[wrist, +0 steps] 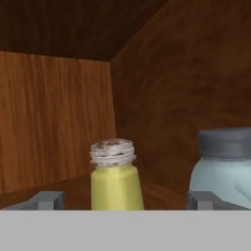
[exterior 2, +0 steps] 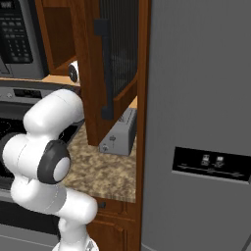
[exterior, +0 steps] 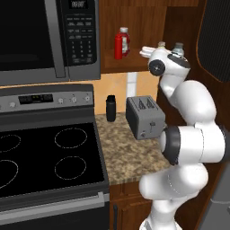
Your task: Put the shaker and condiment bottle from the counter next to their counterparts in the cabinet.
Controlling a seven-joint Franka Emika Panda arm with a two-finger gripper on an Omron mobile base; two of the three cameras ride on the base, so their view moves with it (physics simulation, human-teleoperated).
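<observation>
The shaker (wrist: 115, 177), yellow-green with a pale clear top, stands upright on the shelf of the cabinet (wrist: 54, 112). My gripper (wrist: 123, 201) is open, with one fingertip on each side of the shaker and a gap at both sides. Just right of it stands the pale blue shaker (wrist: 226, 166) with a grey cap. Both shaker tops (exterior: 161, 45) peek out above my wrist in the left base view. Further left on the shelf stands the red ketchup bottle (exterior: 122, 43) with a white cap. A plain red shape sits against its left side; I cannot tell whether that is the condiment bottle.
A black cylinder (exterior: 111, 108) and a grey toaster (exterior: 144, 117) stand on the speckled counter (exterior: 126, 152) below the cabinet. The microwave (exterior: 49, 36) and stove (exterior: 45, 152) lie to the left. An open cabinet door (exterior 2: 115, 63) and the grey fridge (exterior 2: 201, 122) are on the right.
</observation>
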